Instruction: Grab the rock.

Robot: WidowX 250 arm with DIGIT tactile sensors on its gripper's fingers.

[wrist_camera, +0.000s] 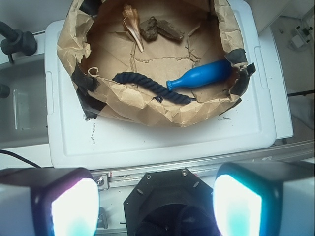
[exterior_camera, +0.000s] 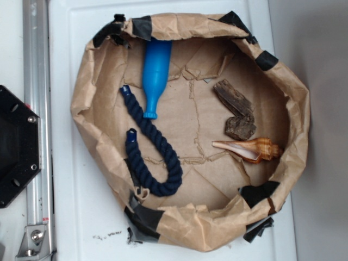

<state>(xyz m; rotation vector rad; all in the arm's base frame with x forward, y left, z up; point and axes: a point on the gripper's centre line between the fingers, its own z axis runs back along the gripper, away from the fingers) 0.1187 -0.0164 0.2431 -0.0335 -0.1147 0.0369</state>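
Note:
The rock [exterior_camera: 235,110] is a dark grey-brown, bent, rough chunk lying in the right half of a brown paper-lined basin [exterior_camera: 87,103]. In the wrist view the rock [wrist_camera: 157,29] lies at the far side of the basin, next to the orange-and-cream seashell [wrist_camera: 131,22]. My gripper [wrist_camera: 156,206] is open and empty, its two glowing pads wide apart. It hangs well back from the basin, above the robot's black base [wrist_camera: 167,196]. The gripper does not show in the exterior view.
The seashell [exterior_camera: 250,149] lies just below the rock. A blue bottle [exterior_camera: 155,73] and a dark blue rope [exterior_camera: 152,152] lie in the left half of the basin. The basin sits on a white lid [wrist_camera: 147,137]. A metal rail [exterior_camera: 35,81] runs along the left.

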